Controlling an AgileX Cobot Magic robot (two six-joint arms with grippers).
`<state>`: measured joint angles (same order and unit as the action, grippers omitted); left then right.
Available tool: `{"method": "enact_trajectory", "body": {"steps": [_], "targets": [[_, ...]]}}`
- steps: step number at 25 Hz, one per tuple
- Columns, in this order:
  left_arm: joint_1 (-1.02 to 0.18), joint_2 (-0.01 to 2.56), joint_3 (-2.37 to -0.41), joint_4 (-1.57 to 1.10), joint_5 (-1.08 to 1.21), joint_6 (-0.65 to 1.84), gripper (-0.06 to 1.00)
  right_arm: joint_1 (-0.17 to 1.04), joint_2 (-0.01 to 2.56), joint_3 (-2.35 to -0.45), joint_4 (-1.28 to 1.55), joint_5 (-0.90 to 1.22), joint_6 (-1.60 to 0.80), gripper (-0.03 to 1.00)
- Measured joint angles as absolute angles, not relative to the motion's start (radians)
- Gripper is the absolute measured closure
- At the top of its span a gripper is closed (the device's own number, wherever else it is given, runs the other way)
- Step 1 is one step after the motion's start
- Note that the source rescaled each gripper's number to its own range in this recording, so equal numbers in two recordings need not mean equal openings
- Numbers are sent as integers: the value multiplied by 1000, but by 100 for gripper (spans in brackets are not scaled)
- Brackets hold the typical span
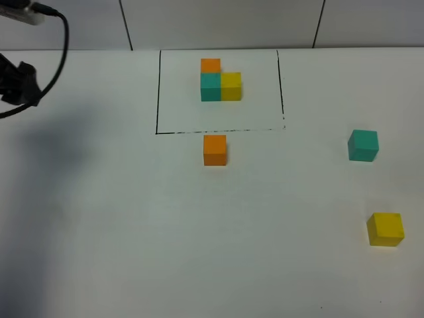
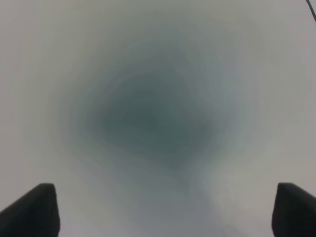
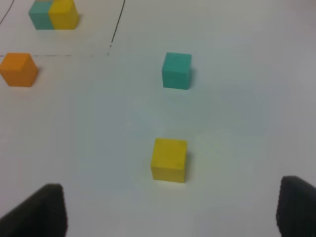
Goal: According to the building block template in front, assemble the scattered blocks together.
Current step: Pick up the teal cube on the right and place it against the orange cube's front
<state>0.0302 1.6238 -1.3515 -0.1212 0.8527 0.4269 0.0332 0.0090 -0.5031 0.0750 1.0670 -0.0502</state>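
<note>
The building block template is an L of orange, teal and yellow cubes inside a thin black drawn rectangle at the back of the table; its teal and yellow cubes also show in the right wrist view. Of the scattered blocks, the orange cube lies just outside the frame's near line, the teal cube sits to the right, and the yellow cube sits nearer at the right edge. My right gripper is open and empty, short of the yellow cube. My left gripper is open over blurred bare table.
The white table ends at a tiled wall behind the frame. Part of the left arm with a black cable hangs at the far left and casts a shadow on the table. The right arm is out of the high view.
</note>
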Motion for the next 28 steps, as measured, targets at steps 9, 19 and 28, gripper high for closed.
{"method": "enact_trajectory", "body": {"steps": [9,19,28], "targets": [[38,1174,-1074,-94,934,248,-5,33,9,-503,75,1067,-50,23],[-1,670,-761,21,981,103,-2,33,9,-503,75,1067,-50,23],[-27,298,-563,22,1043,65,2,33,9,-503,75,1067,-50,23]]}}
